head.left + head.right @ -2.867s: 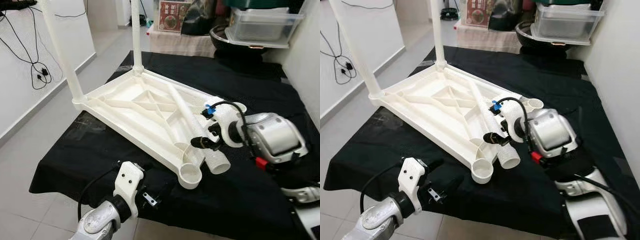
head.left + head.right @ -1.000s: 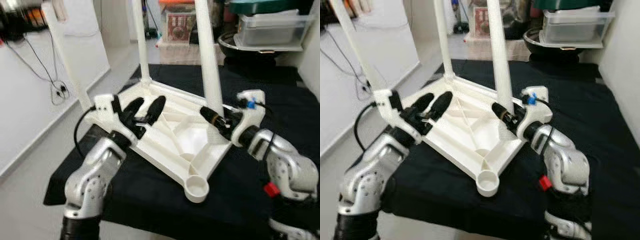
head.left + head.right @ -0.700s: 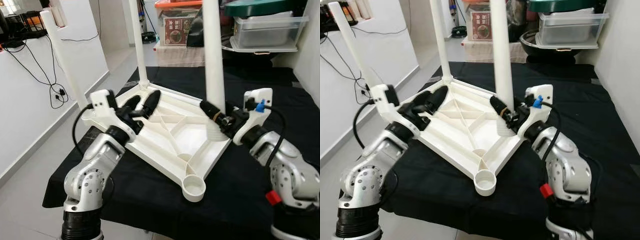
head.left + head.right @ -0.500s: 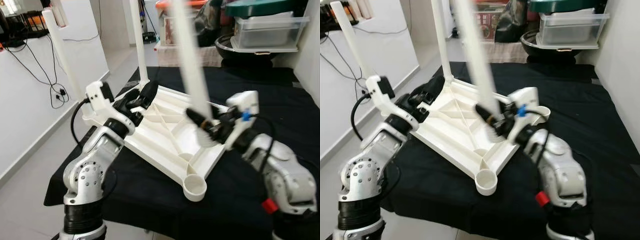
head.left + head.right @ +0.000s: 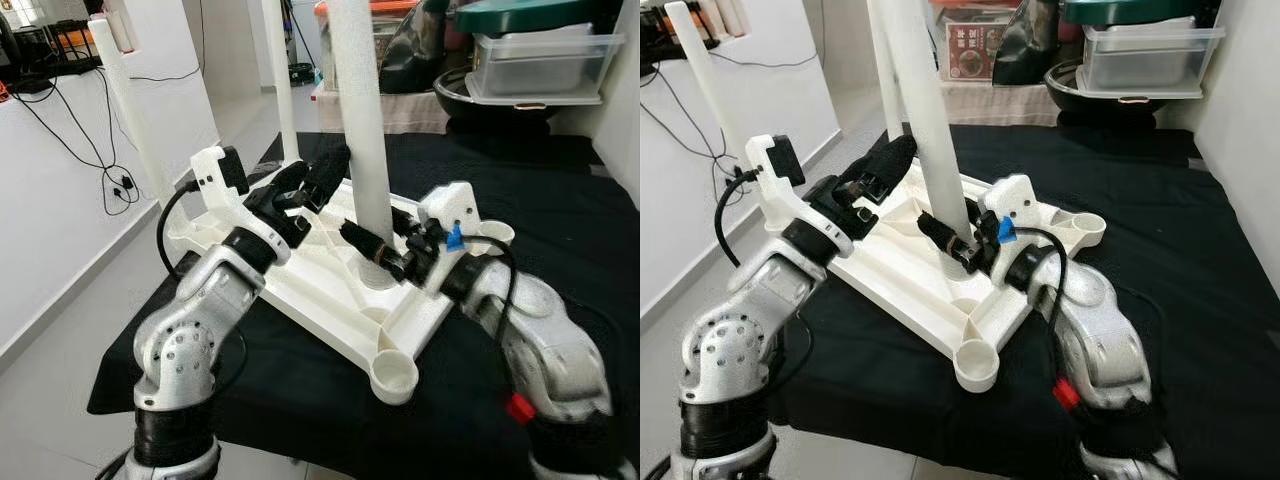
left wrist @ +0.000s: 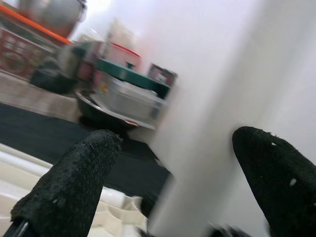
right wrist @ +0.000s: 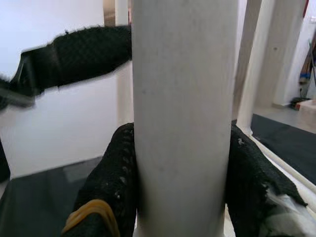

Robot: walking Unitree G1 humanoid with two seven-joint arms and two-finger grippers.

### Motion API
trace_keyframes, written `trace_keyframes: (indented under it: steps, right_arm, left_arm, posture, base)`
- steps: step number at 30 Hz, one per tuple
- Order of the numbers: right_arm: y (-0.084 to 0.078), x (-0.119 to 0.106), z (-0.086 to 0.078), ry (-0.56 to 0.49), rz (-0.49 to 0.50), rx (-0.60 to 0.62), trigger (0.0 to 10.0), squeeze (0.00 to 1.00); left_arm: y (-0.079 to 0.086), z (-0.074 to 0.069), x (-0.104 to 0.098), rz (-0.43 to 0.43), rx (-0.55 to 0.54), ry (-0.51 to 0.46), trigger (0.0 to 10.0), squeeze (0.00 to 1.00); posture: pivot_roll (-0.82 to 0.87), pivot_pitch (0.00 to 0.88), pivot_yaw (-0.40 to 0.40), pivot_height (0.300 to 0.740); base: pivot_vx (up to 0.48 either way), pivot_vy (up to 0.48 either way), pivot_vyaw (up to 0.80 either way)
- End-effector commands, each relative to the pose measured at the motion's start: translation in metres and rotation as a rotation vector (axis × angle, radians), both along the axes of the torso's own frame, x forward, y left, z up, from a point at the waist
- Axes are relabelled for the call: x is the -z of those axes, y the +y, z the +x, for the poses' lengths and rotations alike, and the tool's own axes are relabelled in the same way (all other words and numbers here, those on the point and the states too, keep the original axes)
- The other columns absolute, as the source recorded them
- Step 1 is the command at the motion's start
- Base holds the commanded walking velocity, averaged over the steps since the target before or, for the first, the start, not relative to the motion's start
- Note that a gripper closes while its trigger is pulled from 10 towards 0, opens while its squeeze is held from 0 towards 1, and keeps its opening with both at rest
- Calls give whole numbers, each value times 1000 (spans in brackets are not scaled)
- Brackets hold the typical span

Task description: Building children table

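A white children's table top lies upside down on a black-covered table. Two white legs stand in its far corner sockets. My right gripper is shut on a third leg near its lower end and holds it nearly upright over the ribbed underside. The wrist view shows its fingers pressed on both sides of this leg. My left gripper is open beside the same leg, fingers spread to the left of it. Two corner sockets stand empty.
Clear plastic bins and a dark bowl stand on a shelf behind the table. A white wall with hanging cables and tiled floor lie to the left. The black cloth's near edge drops off in front.
The third leg was tilted left half a second ago and now stands nearly upright, farther left over the table top. My left gripper has moved right, up to the leg.
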State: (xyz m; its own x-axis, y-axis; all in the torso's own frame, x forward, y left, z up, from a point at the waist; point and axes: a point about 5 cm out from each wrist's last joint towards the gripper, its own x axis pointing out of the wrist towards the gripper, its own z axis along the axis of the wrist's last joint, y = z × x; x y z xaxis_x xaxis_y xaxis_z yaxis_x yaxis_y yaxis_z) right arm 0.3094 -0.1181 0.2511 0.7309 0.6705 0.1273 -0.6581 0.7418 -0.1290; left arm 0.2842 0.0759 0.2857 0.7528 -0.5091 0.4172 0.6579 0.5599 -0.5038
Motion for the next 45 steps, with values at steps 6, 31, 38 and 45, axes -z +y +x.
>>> trace_keyframes:
  steps: [6,31,38,45]
  right_arm:
    - [-5,-3,11,14,40,67,10000,0]
    - [15,19,-2,-125,-290,-66,10000,0]
    - [16,20,-2,-144,-310,-62,10000,0]
    - [12,23,3,-127,-315,-24,10000,0]
  left_arm:
    - [6,-6,2,14,-28,1,10000,0]
    - [12,10,-33,226,-184,-178,10000,0]
    - [21,17,-32,249,-257,-169,0,0]
    - [20,15,-36,298,-255,-218,0,0]
  posture:
    - [-94,79,26,740]
    - [-78,80,23,740]
    - [-78,78,26,740]
    - [-73,87,20,740]
  base:
    - [0,0,0]
    - [0,0,0]
    - [0,0,0]
    - [0,0,0]
